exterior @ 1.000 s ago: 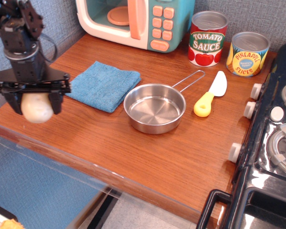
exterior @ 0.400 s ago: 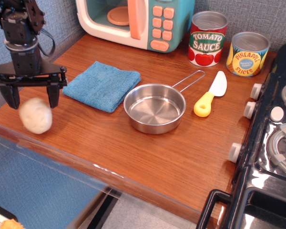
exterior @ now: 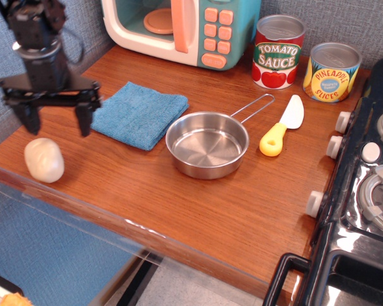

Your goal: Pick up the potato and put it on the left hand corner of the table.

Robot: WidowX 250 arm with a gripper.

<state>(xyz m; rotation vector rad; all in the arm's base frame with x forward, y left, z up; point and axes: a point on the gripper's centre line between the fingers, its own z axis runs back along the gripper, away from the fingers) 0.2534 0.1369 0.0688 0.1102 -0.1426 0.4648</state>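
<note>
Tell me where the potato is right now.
The potato lies on the table near its front-left corner, below the open gripper and left of the blue cloth.

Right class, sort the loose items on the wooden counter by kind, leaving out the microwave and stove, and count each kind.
Food cans: 2 (red tomato sauce can, yellow pineapple slices can)
Toy vegetables: 1 (pale cream oval potato)
Pans: 1 (round steel pan)
Knives: 1 (yellow-handled white toy knife)
Cloths: 1 (folded blue cloth)
Total: 6
</note>
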